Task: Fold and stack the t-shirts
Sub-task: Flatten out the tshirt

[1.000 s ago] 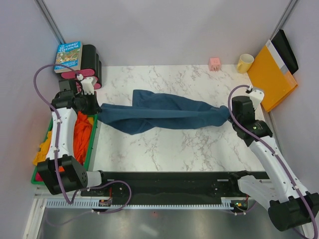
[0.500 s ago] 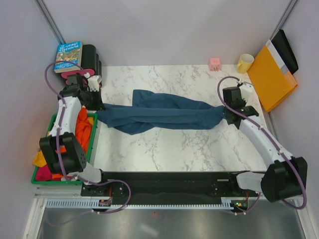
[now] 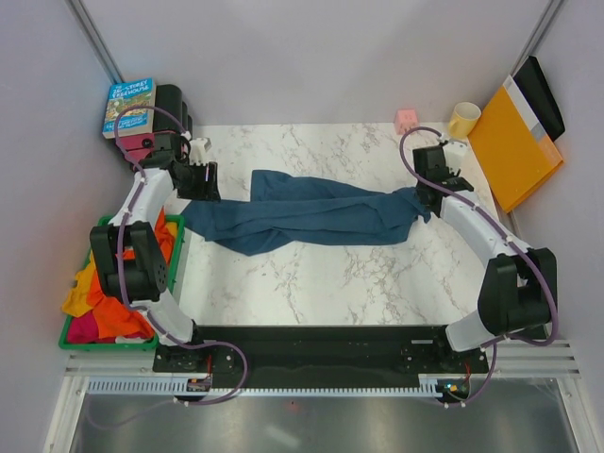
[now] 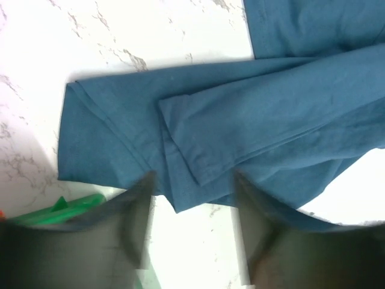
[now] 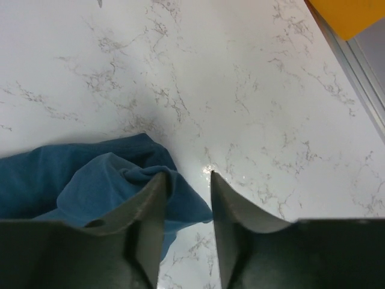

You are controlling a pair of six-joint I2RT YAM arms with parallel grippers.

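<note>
Marble tabletop [image 3: 330,274] is showing in both wrist views. On the left gripper [image 4: 192,176] the fingers are standing well apart and gripping nothing, hovering at the left end of the dark teal t-shirt [image 4: 240,120], with its layered hems lying just ahead of the tips. On the right gripper [image 5: 187,177] the fingers are standing a narrower gap apart, also gripping nothing, with the shirt's bunched right end lying beside the left finger and partly under the gap. The shirt is lying as a long rumpled band, its long axis running from the left edge toward the right edge across the far half, so each arm is sitting nearest its own end. It is looking unfolded, probably needing spreading first. The other t-shirts [image 3: 104,302] are piling in the green bin [image 3: 176,255] off the left edge.
</note>
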